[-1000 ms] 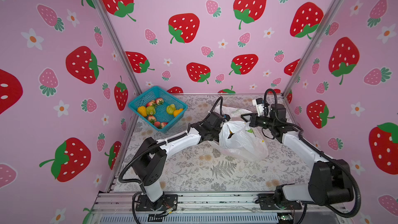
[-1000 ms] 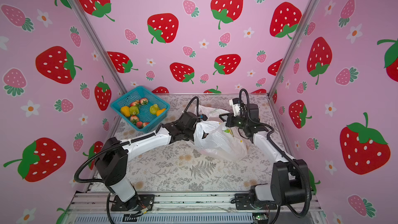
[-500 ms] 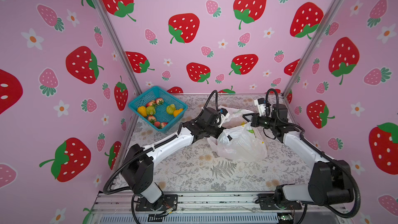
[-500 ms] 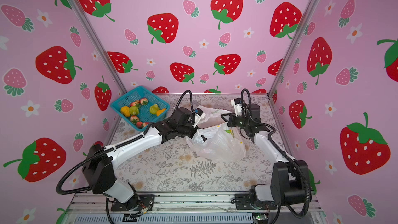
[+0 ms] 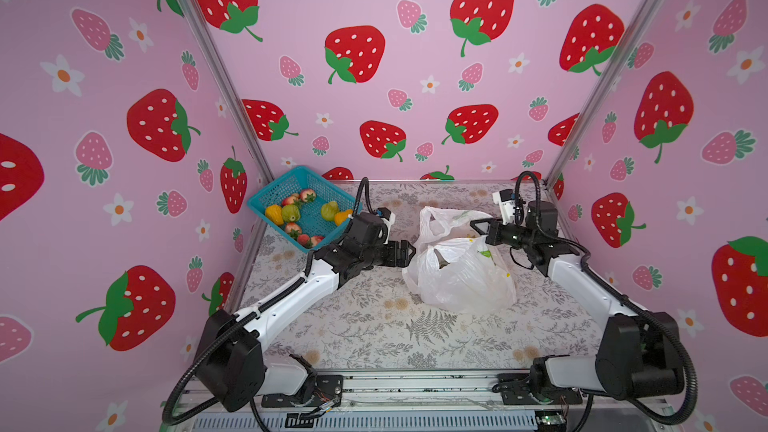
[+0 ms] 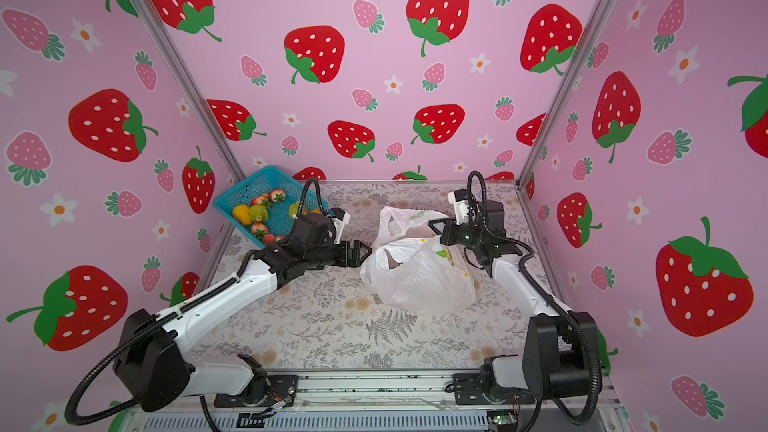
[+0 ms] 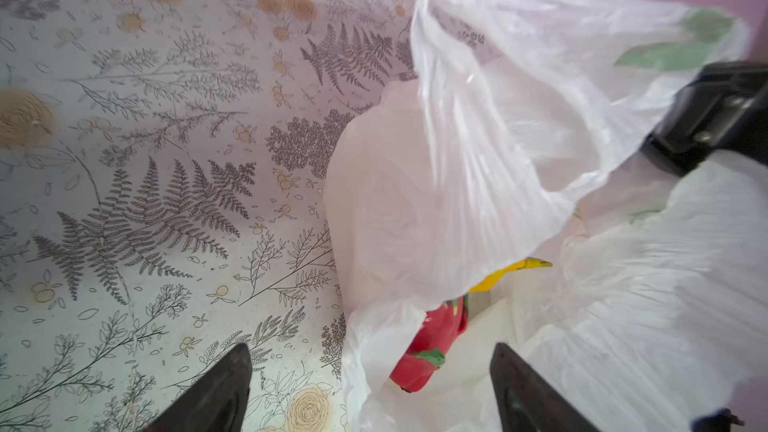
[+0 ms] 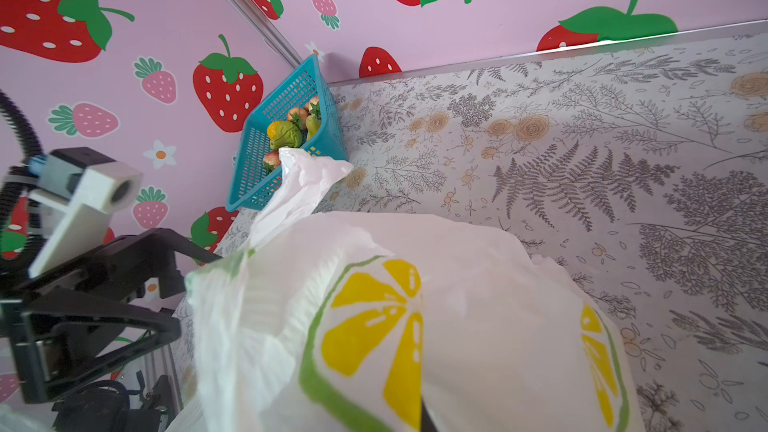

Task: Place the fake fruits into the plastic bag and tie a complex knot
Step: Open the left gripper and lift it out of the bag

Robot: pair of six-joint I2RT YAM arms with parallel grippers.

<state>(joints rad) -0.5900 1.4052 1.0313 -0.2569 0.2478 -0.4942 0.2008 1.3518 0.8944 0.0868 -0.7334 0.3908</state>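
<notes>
Item: bag, thin white, lemon print, lying right of centre on the table. In both top views its long axis ran from the far handle, nearer the back wall, to the slumped body nearer the front rail. Its mouth gaped toward the left side. Contents seen from the left wrist: one dragon fruit and one banana just inside the mouth. Left claw: fingers apart, empty, tips just beside the bag's left edge and pointing into the mouth. Right claw: jaws together, judged clamped on the bag's far-right rim and holding it off the table, though the film hid the pinch itself from the right wrist. Basket: far-left corner, tilted against the wall, several fruits in it, so filling was judged unfinished and no knot begun. Governing relation: the basket lay behind and to the left of the left claw, close by that arm's wrist and well apart from the right arm. The left arm was plainly the nearer one, and would need to swing away from the bag to reach the next fruit.
</notes>
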